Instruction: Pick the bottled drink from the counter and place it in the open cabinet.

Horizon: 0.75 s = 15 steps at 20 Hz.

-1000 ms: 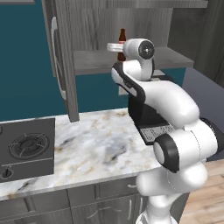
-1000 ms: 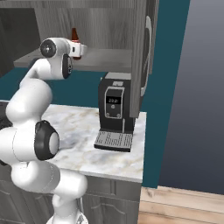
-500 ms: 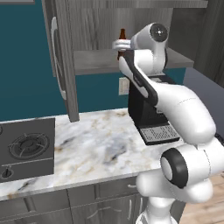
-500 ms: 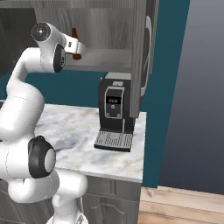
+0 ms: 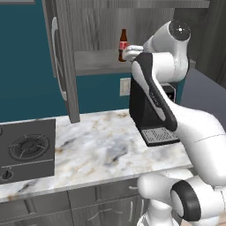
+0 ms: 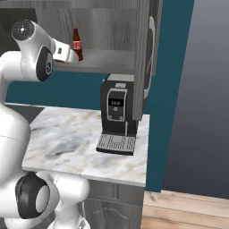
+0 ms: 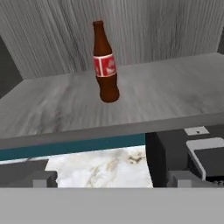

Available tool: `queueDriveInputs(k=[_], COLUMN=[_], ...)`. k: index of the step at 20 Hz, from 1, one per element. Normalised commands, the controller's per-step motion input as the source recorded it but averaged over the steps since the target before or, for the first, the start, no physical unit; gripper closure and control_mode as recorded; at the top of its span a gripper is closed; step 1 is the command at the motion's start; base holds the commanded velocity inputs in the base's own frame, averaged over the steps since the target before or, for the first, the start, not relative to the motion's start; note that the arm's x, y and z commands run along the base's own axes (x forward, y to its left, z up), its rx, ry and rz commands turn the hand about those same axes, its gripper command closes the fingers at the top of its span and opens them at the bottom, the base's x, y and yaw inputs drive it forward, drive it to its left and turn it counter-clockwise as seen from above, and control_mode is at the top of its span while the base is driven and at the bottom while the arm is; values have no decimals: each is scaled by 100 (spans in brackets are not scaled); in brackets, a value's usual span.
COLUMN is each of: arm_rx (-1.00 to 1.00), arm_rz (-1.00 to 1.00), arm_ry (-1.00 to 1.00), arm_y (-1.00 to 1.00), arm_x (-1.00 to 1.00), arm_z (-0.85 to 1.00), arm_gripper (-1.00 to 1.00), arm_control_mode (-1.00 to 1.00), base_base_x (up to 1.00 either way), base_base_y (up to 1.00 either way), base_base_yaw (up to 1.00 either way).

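The bottled drink (image 7: 105, 65), dark brown with a red label, stands upright on the open cabinet's inner shelf (image 7: 166, 87). It also appears as the bottle (image 5: 122, 44) on the shelf (image 5: 95, 62), and the bottle (image 6: 77, 44) on the shelf (image 6: 107, 60). My gripper (image 7: 111, 179) is open and empty, a short way back from the shelf's front edge, apart from the bottle. From the base views the gripper (image 5: 129, 53) (image 6: 71, 56) hovers level with the bottle's lower half. The marbled counter (image 5: 97, 145) lies far below.
The cabinet's tall door (image 5: 62, 57) hangs open at the left with its curved handle (image 5: 55, 57); a second door (image 6: 145, 49) is at the right. A black coffee machine (image 5: 145, 110) (image 6: 118, 114) stands under the shelf. A stove (image 5: 26, 150) is at the counter's left.
The arm's upper joints have risen and swung over. The hand has drawn back from the bottle, which stays upright on the shelf.
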Motion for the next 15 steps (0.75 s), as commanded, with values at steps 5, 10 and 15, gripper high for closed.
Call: queueDriveInputs(k=[5, 10, 15], arm_rx=[0, 0, 0], arm_rz=[0, 0, 0], arm_ry=[1, 1, 4], arm_y=[-12, -19, -17], arm_x=[-100, -100, -100], arm_z=[-28, -32, -27], arm_gripper=[-100, -100, -100], arm_control_mode=[-100, -100, -100], base_base_x=[0, 0, 0], base_base_y=[0, 0, 0], base_base_yaw=[0, 0, 0])
